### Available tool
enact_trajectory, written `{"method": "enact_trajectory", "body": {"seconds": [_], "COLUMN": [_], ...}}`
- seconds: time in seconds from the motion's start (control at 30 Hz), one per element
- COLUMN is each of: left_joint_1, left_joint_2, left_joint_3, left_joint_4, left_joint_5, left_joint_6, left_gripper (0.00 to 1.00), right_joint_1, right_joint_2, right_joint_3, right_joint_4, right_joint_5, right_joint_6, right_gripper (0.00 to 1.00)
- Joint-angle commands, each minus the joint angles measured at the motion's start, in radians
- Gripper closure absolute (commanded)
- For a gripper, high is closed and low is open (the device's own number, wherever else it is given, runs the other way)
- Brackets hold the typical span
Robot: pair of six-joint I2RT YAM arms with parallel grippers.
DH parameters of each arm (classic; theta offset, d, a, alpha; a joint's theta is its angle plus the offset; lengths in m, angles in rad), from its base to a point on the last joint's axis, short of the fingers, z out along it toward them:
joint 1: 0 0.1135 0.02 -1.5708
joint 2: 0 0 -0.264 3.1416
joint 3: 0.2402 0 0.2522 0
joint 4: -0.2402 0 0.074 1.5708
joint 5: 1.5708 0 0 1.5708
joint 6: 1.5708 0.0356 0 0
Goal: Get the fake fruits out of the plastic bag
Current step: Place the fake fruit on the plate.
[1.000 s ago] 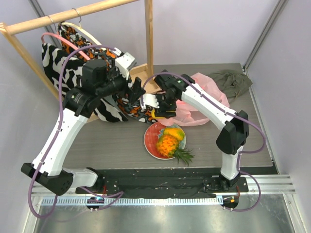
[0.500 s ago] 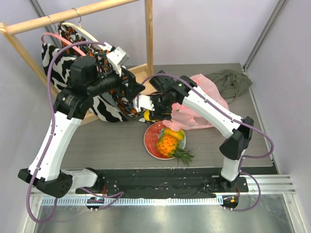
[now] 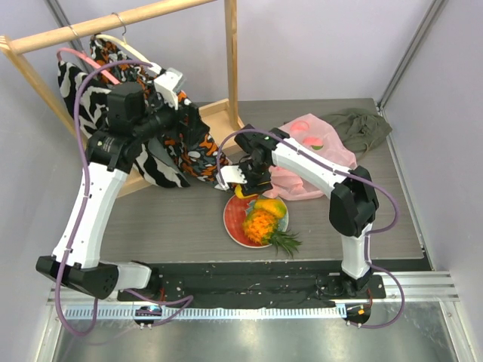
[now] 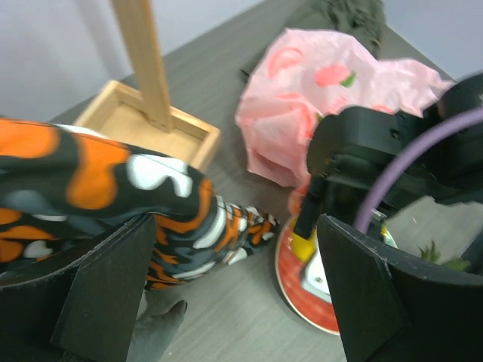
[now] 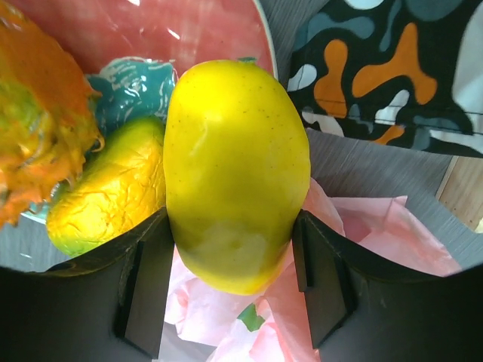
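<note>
My right gripper (image 3: 240,187) is shut on a yellow mango (image 5: 235,170) and holds it over the far-left rim of the red-and-teal plate (image 3: 235,225); the mango also shows in the left wrist view (image 4: 304,243). An orange pineapple (image 3: 260,223) with a green crown and an orange-yellow piece (image 3: 269,205) lie on the plate. The pink plastic bag (image 3: 317,147) lies crumpled behind the right arm, also in the left wrist view (image 4: 317,83). My left gripper (image 4: 234,302) is open and empty, raised above the table left of the plate.
A wooden clothes rack (image 3: 113,19) with patterned garments (image 3: 162,154) stands at the back left, its wooden base (image 4: 143,124) near the bag. An olive-green cloth (image 3: 358,124) lies at the back right.
My right gripper has lowered the mango toward the plate's rim. My left arm has drawn back to the left and up.
</note>
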Motion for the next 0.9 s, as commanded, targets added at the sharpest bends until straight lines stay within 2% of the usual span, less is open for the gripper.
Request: {"method": "enact_trajectory", "body": {"seconds": [0.0,0.33,0.47,0.5,0.53,0.6,0.77,0.87], "left_joint_1": [0.042,0.044,0.044,0.044,0.044,0.044,0.035,-0.028], "left_joint_2": [-0.001,0.027,0.041,0.042,0.044,0.045,0.082,0.119], "left_joint_3": [0.008,0.017,0.029,0.031,0.029,0.029,0.050,0.089], "left_joint_4": [0.089,0.085,0.088,0.089,0.091,0.094,0.115,0.103], "left_joint_5": [-0.006,0.035,0.049,0.052,0.055,0.072,0.118,0.105], "left_joint_6": [-0.048,-0.047,-0.054,-0.056,-0.056,-0.062,-0.091,-0.061], "left_gripper": [0.07,0.08,0.08,0.08,0.08,0.08,0.09,0.10], "right_joint_1": [0.003,0.004,0.006,0.007,0.006,-0.002,-0.013,-0.056], "right_joint_2": [0.018,0.078,0.073,0.070,0.064,0.040,-0.020,-0.091], "right_joint_3": [0.007,-0.058,-0.071,-0.068,-0.063,-0.055,-0.034,-0.020], "right_joint_4": [-0.011,0.028,0.029,0.029,0.031,0.035,0.035,0.028], "right_joint_5": [-0.005,-0.001,0.010,0.015,0.019,0.019,0.052,0.059], "right_joint_6": [-0.102,-0.152,-0.143,-0.135,-0.131,-0.117,-0.073,-0.013], "right_gripper": [0.53,0.49,0.32,0.23,0.09,0.00,0.00,0.00]}}
